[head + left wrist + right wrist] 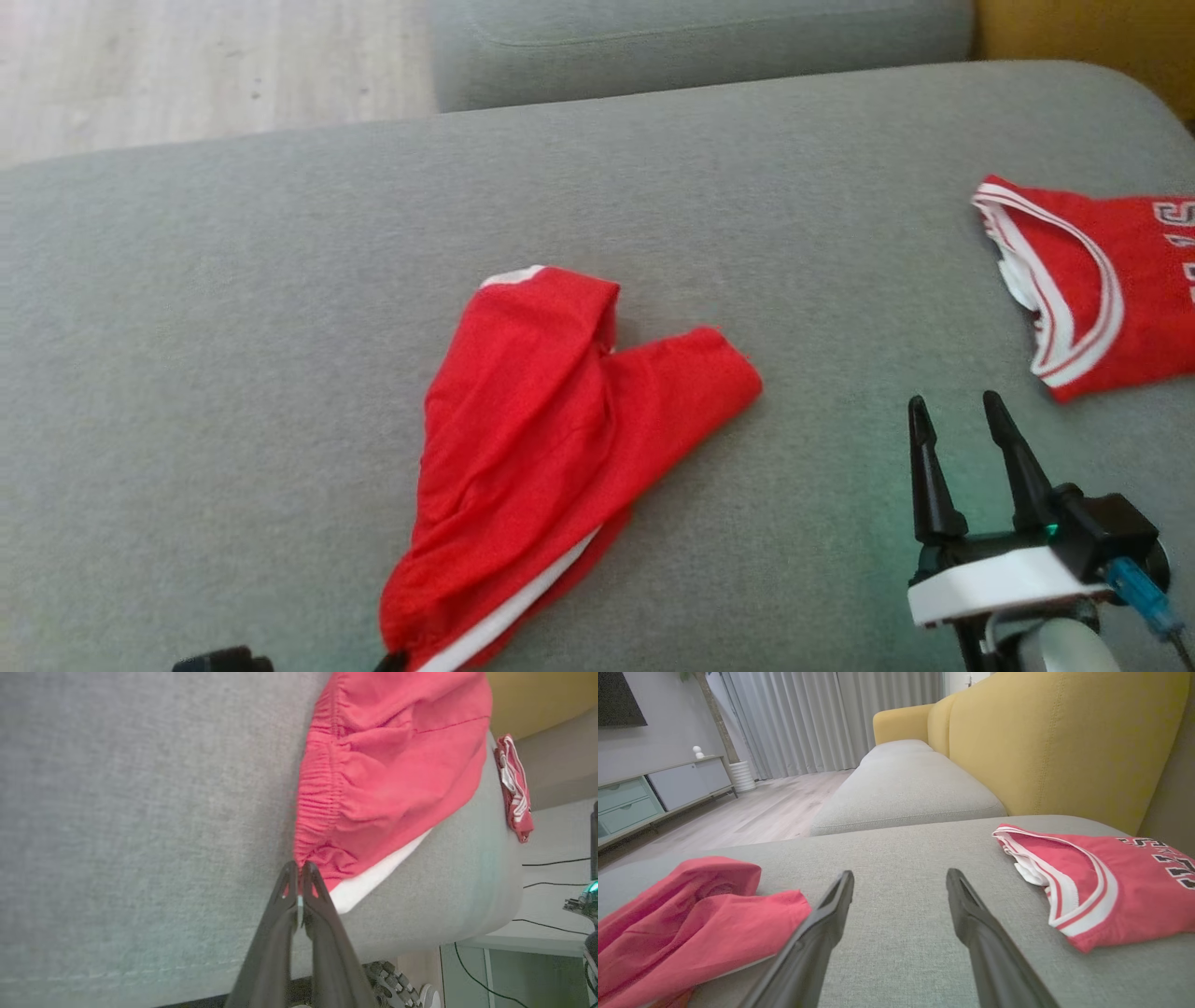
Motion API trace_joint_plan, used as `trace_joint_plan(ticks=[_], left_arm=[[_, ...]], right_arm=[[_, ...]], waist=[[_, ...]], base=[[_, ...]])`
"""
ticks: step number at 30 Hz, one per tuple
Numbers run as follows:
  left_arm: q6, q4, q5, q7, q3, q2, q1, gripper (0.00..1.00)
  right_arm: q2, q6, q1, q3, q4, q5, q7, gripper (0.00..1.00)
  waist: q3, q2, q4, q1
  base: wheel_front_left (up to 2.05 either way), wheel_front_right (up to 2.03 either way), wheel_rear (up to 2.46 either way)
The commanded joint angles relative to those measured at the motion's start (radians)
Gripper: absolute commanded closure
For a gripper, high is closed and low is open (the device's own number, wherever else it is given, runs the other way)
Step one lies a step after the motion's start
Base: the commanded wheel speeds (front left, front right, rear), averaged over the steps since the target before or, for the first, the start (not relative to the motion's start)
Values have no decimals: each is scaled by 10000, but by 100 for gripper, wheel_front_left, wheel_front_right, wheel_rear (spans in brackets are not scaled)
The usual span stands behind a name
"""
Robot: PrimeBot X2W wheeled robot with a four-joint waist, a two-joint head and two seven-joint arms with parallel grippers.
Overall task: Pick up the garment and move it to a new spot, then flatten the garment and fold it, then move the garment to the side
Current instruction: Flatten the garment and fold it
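The red shorts lie crumpled in the middle of the grey cushion, with the two legs spread in a V shape and pointing away from the robot. The left gripper is clenched at the near corner of the shorts, and its fingertips meet on the end of the gathered waistband, just beside the white stripe. It seems to pinch only a small bit of cloth. The right gripper is released, with its jaws wide apart. It hovers over bare cushion, between the shorts and a red jersey that lies well apart on the right.

The step in hand is probably to let go of this corner and move the left gripper to a new grip, while the shorts stay where they lie. When the shorts are later carried to a new spot, the left arm should rise slowly and straight up, because a thin pinch on the elastic edge can slip if the cloth is pulled sideways over the rough cushion. The shorts should hang free before the arm moves sideways, so that the legs do not drag and fold under. The new spot should be away from the jersey, so the two red pieces do not mix. The right gripper can help when it takes the other end of the waistband, which makes the later flattening easier.
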Motion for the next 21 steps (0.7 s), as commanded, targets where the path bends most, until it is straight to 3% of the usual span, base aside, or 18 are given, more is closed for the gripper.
trace_joint_plan(ticks=[1,2,3,4,8,10,14,16,18,21], left_arm=[[-52,-74,-72,-155,490,142,-358,100],[-64,88,-87,-229,573,139,-399,73],[-63,232,-69,-317,649,137,-447,20],[-60,340,-45,-365,692,146,-490,0],[264,381,430,-722,949,461,-607,0],[813,256,976,-971,1099,828,-541,0],[2388,-396,1851,-1490,1655,1421,-263,0],[2885,-1041,2390,-1745,1766,1590,-426,0],[3046,-1902,2895,-1833,1583,1505,-904,0],[2735,-2628,3670,-1668,766,1079,-2021,0]], right_arm=[[-62,67,-151,235,-304,-67,-107,0],[-62,67,-149,228,-302,-74,-107,0],[-62,67,-147,242,-291,-79,-107,0],[-62,67,-144,261,-281,-89,-107,0],[-62,67,-147,349,-273,-83,-107,0],[-62,67,-147,381,-261,-51,-107,0],[-62,67,-137,395,-286,47,-107,0],[-62,67,-136,393,-308,81,-107,0],[-62,67,-168,449,-317,102,-107,0],[-62,67,-312,547,-324,153,-107,0]], waist=[[-32,0,176,1],[-29,0,224,1],[-24,0,253,1],[-11,0,272,1],[33,0,228,1],[24,0,127,1],[28,0,-95,1],[49,0,-163,1],[120,0,-254,1],[238,0,-418,1]], base=[[0,0,0],[0,0,0],[0,0,0],[0,0,0],[0,0,0],[0,0,0],[0,0,0],[0,0,0],[0,0,0],[0,0,0]])
